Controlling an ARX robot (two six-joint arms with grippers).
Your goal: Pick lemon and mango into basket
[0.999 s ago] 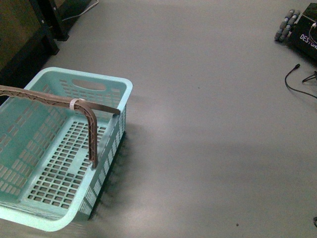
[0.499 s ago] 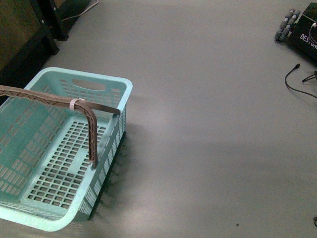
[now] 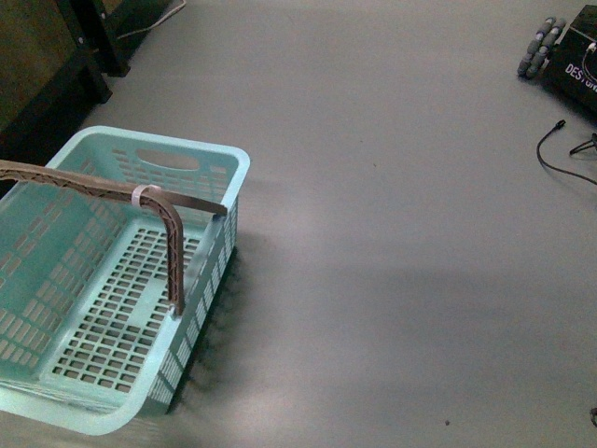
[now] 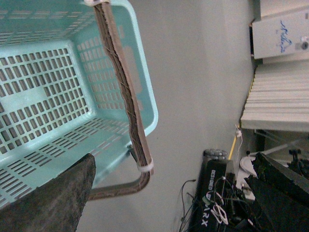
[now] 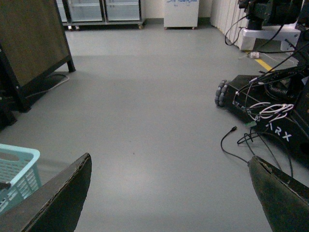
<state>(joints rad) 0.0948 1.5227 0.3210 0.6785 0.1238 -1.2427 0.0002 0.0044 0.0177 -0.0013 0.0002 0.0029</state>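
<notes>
Both gape wide: left end effector (image 4: 172, 162) facing basket (image 4: 150, 108), right end effector (image 5: 169, 159) facing floor (image 5: 154, 121).

The basket (image 3: 238, 168) at eight o'clock in the front view is light turquoise, its walls and base patterned with rows of small rectangular slots; its handle (image 3: 173, 252) is brown-grey with a white band (image 3: 140, 196). The floor (image 3: 392, 233) is plain grey, and at two o'clock a black chassis (image 3: 580, 77) bears white lettering, beside grey-blue wheels (image 3: 541, 47) and a black cable (image 3: 540, 152).
</notes>
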